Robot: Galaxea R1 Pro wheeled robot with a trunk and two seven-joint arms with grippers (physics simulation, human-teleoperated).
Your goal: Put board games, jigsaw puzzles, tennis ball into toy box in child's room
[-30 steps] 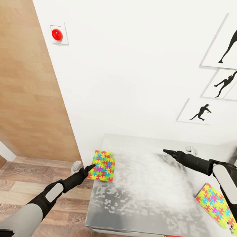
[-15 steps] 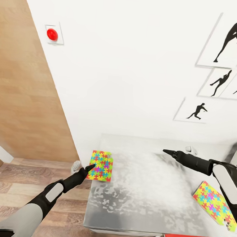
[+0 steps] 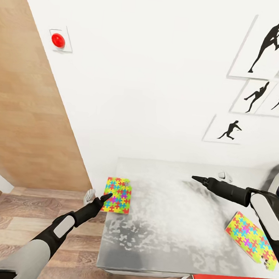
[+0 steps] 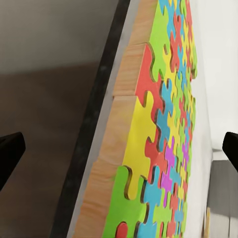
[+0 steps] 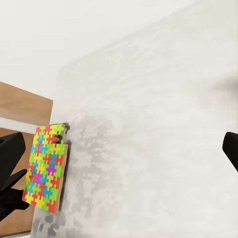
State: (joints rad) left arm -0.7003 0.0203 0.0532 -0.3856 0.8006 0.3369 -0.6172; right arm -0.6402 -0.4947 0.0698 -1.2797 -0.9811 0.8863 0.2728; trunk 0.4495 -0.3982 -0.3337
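Reaching for the nearer jigsaw puzzle [image 3: 118,195] at the tabletop [image 3: 167,244] edge, the left pincer [image 3: 107,196] sits just beside it, fingers spread — nothing held. The right pincer [image 3: 195,178] hovers spread over bare tabletop. The second puzzle [image 3: 251,239] lies untouched at the right — collecting looks barely begun.

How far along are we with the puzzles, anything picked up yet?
Nothing looks done yet: both jigsaw puzzles lie on the table, one at its left edge, one near the right arm. In hand: the left pincer is open at the left puzzle's edge, not gripping. The right pincer hovers empty. Packing everything is left.
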